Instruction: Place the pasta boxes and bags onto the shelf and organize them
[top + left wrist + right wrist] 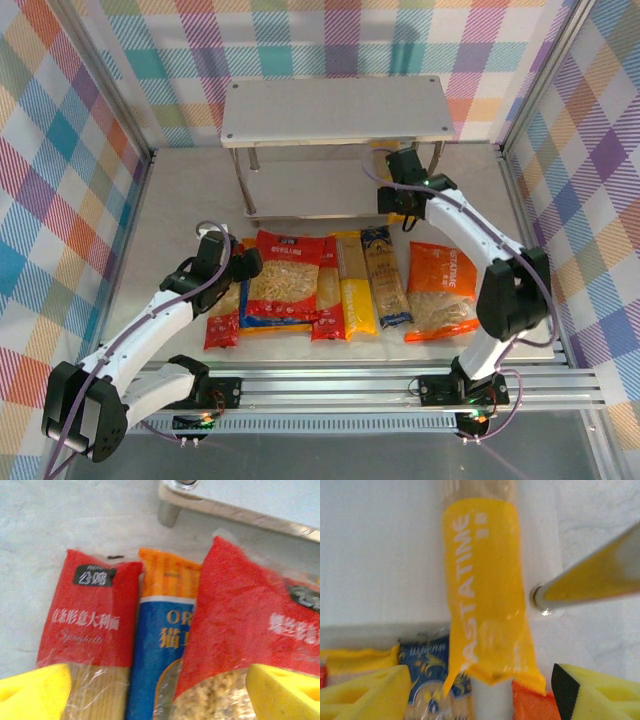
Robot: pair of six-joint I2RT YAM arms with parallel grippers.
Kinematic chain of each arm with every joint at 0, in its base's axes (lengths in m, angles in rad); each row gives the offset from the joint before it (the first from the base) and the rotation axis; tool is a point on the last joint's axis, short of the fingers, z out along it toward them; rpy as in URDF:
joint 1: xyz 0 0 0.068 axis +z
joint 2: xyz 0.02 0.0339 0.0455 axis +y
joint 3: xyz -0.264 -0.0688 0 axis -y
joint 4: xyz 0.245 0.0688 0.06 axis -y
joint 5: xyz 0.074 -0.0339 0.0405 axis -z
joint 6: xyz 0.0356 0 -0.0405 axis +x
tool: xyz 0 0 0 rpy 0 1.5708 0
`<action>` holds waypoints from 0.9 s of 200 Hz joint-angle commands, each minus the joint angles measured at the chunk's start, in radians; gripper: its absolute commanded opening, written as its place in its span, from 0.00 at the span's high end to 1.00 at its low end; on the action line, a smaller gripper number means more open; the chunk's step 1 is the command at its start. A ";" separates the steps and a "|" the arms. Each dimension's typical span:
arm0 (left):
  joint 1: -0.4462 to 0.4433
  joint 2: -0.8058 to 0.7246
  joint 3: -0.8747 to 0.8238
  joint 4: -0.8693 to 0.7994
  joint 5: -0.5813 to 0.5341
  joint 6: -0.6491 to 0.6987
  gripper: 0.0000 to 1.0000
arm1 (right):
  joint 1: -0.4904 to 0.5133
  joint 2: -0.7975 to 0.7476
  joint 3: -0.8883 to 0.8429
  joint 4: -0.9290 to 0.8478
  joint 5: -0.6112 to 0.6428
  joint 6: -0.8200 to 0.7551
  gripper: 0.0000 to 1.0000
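My left gripper (240,268) (157,695) hovers open over the left end of the row of packs. Under it lie a red spaghetti pack (90,625) (222,325), a blue-and-orange bag (160,645) and a red bag (245,620) (285,275) overlapping that bag. My right gripper (400,205) (482,695) is open at the right end of the shelf (335,110). A yellow pasta pack (485,580) lies on the lower board (380,555), its near end overhanging the edge between my spread fingers.
On the table lie a red narrow pack (328,300), a yellow pack (355,290), a dark blue pack (385,275) (427,662) and an orange bag (442,290) (530,705). A metal shelf leg (590,580) stands just right of the yellow pack. Checked walls enclose the table.
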 commanded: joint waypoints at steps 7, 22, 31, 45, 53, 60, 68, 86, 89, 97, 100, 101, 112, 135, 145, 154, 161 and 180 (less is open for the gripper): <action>-0.005 0.018 -0.019 -0.090 -0.065 -0.070 0.07 | 0.104 -0.090 -0.116 -0.049 -0.071 0.047 0.25; -0.003 0.017 -0.027 -0.121 -0.066 -0.100 0.06 | 0.158 -0.138 -0.166 -0.058 -0.102 0.074 0.25; -0.003 0.006 -0.031 -0.145 -0.063 -0.118 0.06 | 0.191 -0.164 -0.187 -0.069 -0.106 0.087 0.25; -0.003 -0.022 -0.036 -0.194 -0.065 -0.141 0.06 | 0.232 -0.203 -0.204 -0.085 -0.125 0.101 0.25; -0.003 -0.041 -0.038 -0.227 -0.067 -0.153 0.06 | 0.251 -0.228 -0.208 -0.092 -0.140 0.109 0.25; -0.003 -0.063 -0.042 -0.252 -0.065 -0.164 0.06 | 0.266 -0.248 -0.212 -0.096 -0.159 0.111 0.25; -0.003 -0.087 -0.048 -0.280 -0.060 -0.177 0.06 | 0.281 -0.280 -0.219 -0.096 -0.172 0.116 0.25; -0.003 -0.134 -0.066 -0.346 -0.047 -0.205 0.05 | 0.303 -0.344 -0.239 -0.086 -0.197 0.124 0.24; -0.003 -0.142 -0.070 -0.356 -0.043 -0.211 0.05 | 0.305 -0.354 -0.242 -0.084 -0.200 0.125 0.24; -0.003 -0.157 -0.083 -0.381 -0.032 -0.226 0.05 | 0.309 -0.378 -0.253 -0.077 -0.211 0.126 0.24; -0.003 -0.165 -0.087 -0.391 -0.027 -0.231 0.05 | 0.310 -0.387 -0.256 -0.075 -0.215 0.127 0.24; -0.003 -0.167 -0.090 -0.393 -0.025 -0.233 0.05 | 0.310 -0.389 -0.257 -0.074 -0.215 0.127 0.24; -0.003 -0.190 -0.112 -0.416 -0.008 -0.250 0.05 | 0.313 -0.416 -0.267 -0.071 -0.220 0.123 0.24; -0.003 -0.202 -0.155 -0.409 0.022 -0.276 0.05 | 0.314 -0.466 -0.291 -0.061 -0.220 0.120 0.24; -0.003 -0.183 -0.165 -0.399 0.029 -0.283 0.05 | 0.314 -0.482 -0.297 -0.058 -0.220 0.120 0.23; -0.003 -0.159 -0.173 -0.390 0.030 -0.285 0.04 | 0.315 -0.495 -0.302 -0.060 -0.223 0.118 0.23; -0.003 -0.146 -0.181 -0.381 0.032 -0.287 0.04 | 0.314 -0.504 -0.305 -0.060 -0.224 0.117 0.23; -0.003 -0.123 -0.206 -0.346 0.034 -0.298 0.03 | 0.315 -0.528 -0.312 -0.061 -0.221 0.115 0.23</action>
